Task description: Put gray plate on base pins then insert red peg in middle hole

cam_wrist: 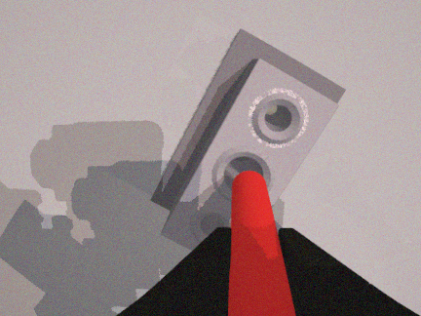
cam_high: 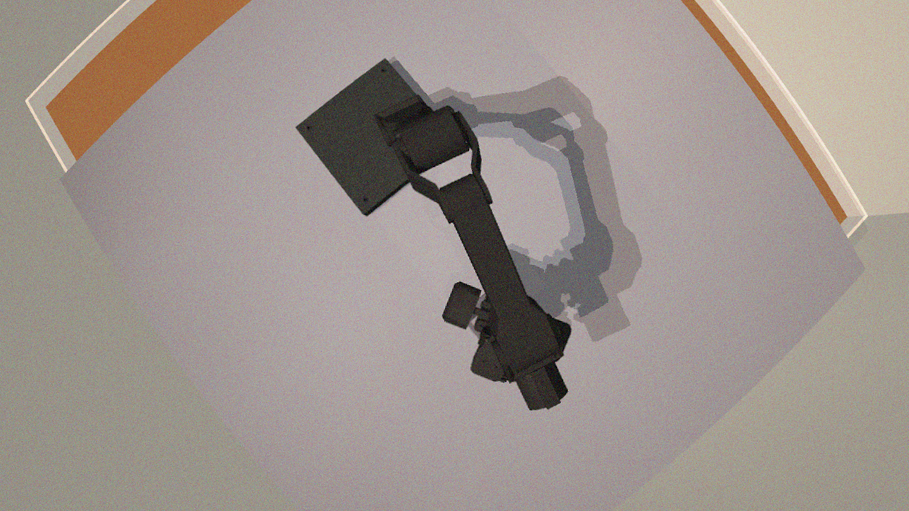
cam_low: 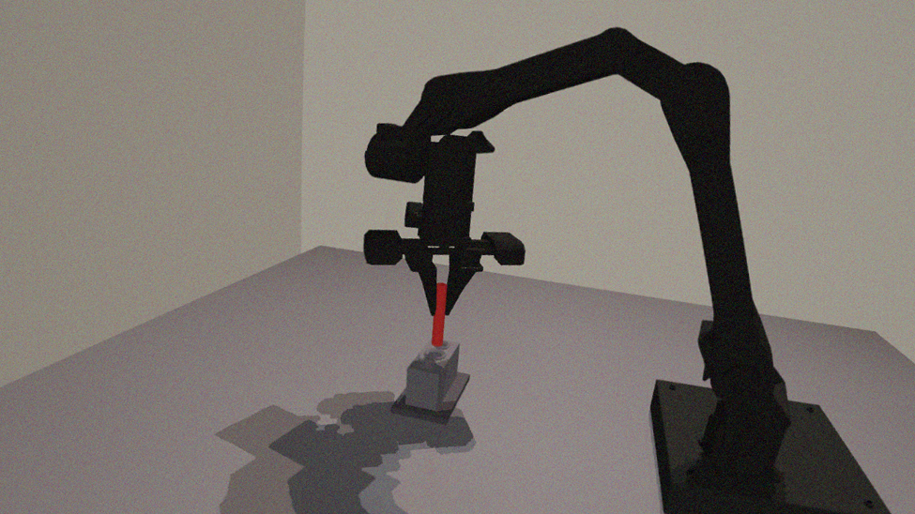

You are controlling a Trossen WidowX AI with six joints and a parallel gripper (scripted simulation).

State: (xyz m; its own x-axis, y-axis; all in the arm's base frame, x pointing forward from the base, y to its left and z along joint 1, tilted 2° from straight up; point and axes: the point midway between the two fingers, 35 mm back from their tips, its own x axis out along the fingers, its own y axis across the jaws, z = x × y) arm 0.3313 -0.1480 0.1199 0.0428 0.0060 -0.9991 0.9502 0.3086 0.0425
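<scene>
My gripper (cam_low: 441,295) (cam_wrist: 253,242) points down and is shut on the red peg (cam_low: 439,317) (cam_wrist: 261,273), which hangs slightly tilted from the fingertips. The gray plate (cam_low: 428,381) (cam_wrist: 273,80) sits on the dark base (cam_low: 462,385) right under it. In the wrist view the peg's lower end lies over the middle one of three round holes that show in the plate's top. In the exterior view the peg's tip meets the plate's top; I cannot tell whether it is inside the hole. In the overhead view the arm (cam_high: 497,268) hides the plate, the peg and the fingers.
The arm's black mounting slab (cam_high: 350,143) (cam_low: 773,465) stands on the gray table, well away from the plate. An orange strip (cam_high: 178,13) runs along the table's far edge. Two walls meet behind the table in the exterior view.
</scene>
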